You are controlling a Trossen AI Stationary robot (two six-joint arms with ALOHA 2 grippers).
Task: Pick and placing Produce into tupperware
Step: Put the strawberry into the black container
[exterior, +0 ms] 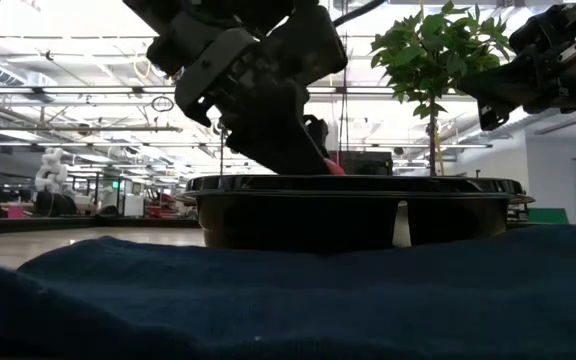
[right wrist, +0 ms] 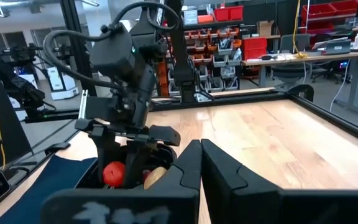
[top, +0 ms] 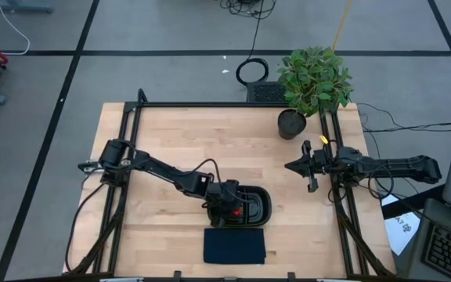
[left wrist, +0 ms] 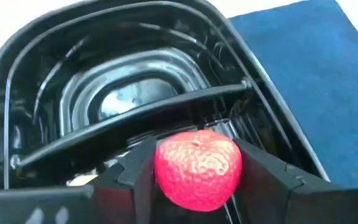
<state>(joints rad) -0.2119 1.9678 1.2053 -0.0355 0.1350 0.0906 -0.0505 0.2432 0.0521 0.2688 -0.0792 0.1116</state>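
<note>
Left hand (left wrist: pixel 197 180): clamped on the bright red ball (left wrist: pixel 197 168), one dark finger on each side of it, held over the tupperware (left wrist: pixel 55 81).
Bright red ball: dimpled skin, gripped between the left hand's fingers, just above the black container's left compartment; from the high view it shows as a red spot at the hand (top: pixel 236 210).
Tupperware: black, shallow, rounded corners, two compartments split by the divider; it sits on the desk (top: pixel 178 133) directly under the left hand, its rim (exterior: pixel 348 185) level with the fingers' lower ends in the low view.
Tan-orange ball (right wrist: pixel 156 176): lies in the container just beside the held red ball.
Blue cloth (top: pixel 234 245): flat on the desk, just beyond the container from the left hand.
Right hand (top: pixel 302 166): fingers together, holding nothing, well apart from the container, hanging near the potted plant (top: pixel 313 78).
</note>
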